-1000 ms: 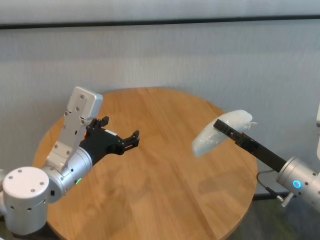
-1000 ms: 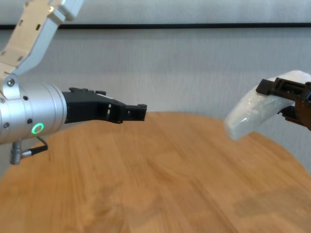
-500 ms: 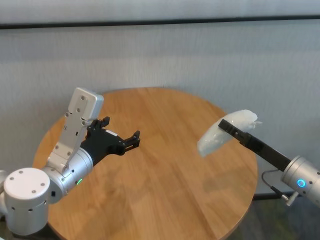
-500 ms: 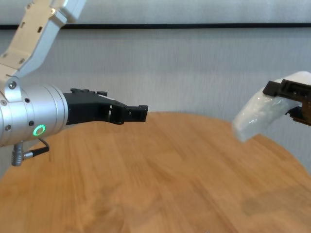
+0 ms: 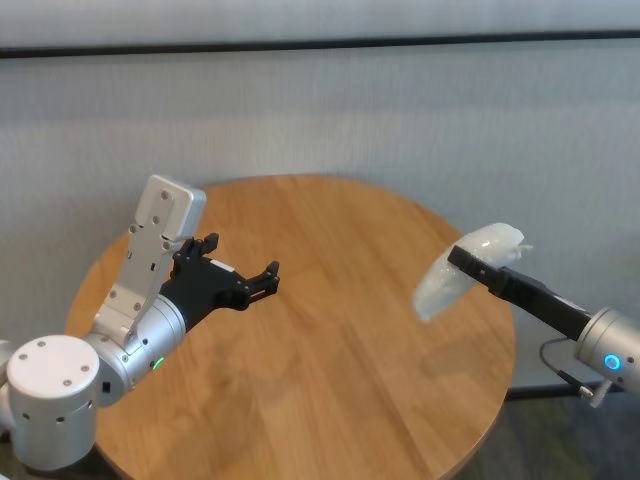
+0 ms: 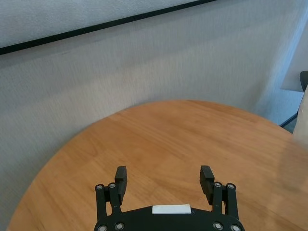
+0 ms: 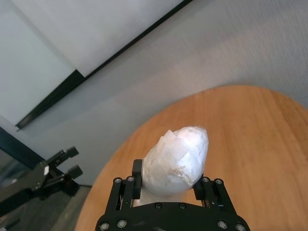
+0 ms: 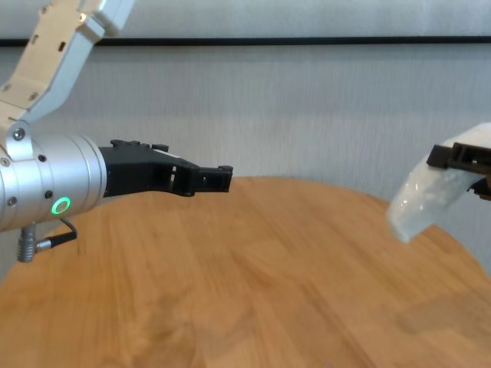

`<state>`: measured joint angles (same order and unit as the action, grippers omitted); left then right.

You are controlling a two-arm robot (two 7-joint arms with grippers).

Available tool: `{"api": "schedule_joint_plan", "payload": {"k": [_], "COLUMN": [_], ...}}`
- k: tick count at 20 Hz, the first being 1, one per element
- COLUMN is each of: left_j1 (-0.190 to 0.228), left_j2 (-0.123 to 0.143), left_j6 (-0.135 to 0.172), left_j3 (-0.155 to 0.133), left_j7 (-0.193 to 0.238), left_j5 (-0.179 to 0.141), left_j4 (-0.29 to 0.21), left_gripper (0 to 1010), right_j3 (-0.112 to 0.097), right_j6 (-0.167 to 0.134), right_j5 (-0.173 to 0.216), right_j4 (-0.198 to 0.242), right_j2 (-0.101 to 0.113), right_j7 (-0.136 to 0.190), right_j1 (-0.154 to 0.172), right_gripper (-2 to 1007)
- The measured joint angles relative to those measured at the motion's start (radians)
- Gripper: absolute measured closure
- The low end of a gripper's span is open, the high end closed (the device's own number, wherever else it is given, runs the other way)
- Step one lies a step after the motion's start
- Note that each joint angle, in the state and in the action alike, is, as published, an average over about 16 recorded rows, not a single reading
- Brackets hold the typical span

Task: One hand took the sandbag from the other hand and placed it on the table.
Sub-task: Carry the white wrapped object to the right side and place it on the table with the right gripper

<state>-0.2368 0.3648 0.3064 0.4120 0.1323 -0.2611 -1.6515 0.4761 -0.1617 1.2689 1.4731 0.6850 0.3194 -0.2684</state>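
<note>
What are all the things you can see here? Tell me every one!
small white lumpy sandbag in shiny clear plastic: one, white, up in the air above the table's right edge, pinched in the right gripper.
round wooden plank table: one, light honey-brown, in front of the robot.
wall: one, pale grey with a dark stripe, behind the table.
left gripper: one, black, green light, open and empty above the table's left side.
right gripper: one, black, blue light, shut on the sandbag.

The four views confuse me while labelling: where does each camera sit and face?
Head: high, looking down on table, both arms.
Chest: low, level across table, left gripper, sandbag.
Left wrist: behind open left gripper, over table.
Right wrist: behind right gripper clamping sandbag.
All share the table.
</note>
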Motion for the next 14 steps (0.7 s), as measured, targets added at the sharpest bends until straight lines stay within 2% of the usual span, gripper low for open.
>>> {"api": "schedule_joint_plan", "payload": {"k": [7,14], "left_j1": [0.0,-0.001], "left_j2": [0.001,0.001], "left_j6": [0.001,0.001], "left_j3": [0.0,0.0], "left_j7": [-0.001,-0.001], "left_j5": [-0.001,-0.002], "left_j4": [0.0,0.0], "left_gripper": [10,10], "right_j3": [0.027,0.064], "right_j6": [-0.045,-0.092], "right_j5": [-0.079,-0.159], "right_j4": [-0.041,-0.102], "right_j2": [0.011,0.001], "right_j7": [-0.002,0.003], "right_j1": [-0.054,-0.119], "right_gripper": [418,419]}}
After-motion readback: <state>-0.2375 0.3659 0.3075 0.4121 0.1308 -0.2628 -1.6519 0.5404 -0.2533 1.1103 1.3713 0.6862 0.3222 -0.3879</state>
